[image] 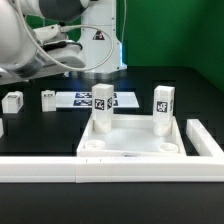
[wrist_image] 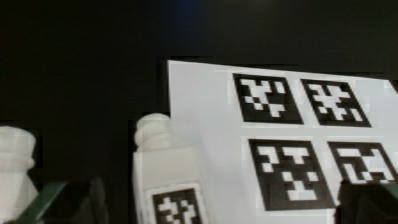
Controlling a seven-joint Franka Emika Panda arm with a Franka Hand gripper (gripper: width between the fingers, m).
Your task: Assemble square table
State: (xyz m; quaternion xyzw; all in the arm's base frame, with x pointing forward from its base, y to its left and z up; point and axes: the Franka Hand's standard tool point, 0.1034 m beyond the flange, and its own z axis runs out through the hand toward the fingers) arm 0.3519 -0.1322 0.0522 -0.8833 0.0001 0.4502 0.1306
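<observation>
Slab flat on the tabletop, mid exterior view, boxed by the white rail along the near side and the exterior view's right. Two standing legs upright on the slab's far corners, tags toward the camera. Two loose legs on the tabletop toward the exterior view's left, well apart from the slab. Marker board flat just behind the standing legs.

Wrist view: gripper spread wide, fingertips at opposite sides, clamped on nothing. Between them, clear of both fingers, one leg lying flat with tag visible, overlapping the marker board edge; another leg lying flat beside it.

Arm up at the exterior view's left; can't make out the gripper there.
</observation>
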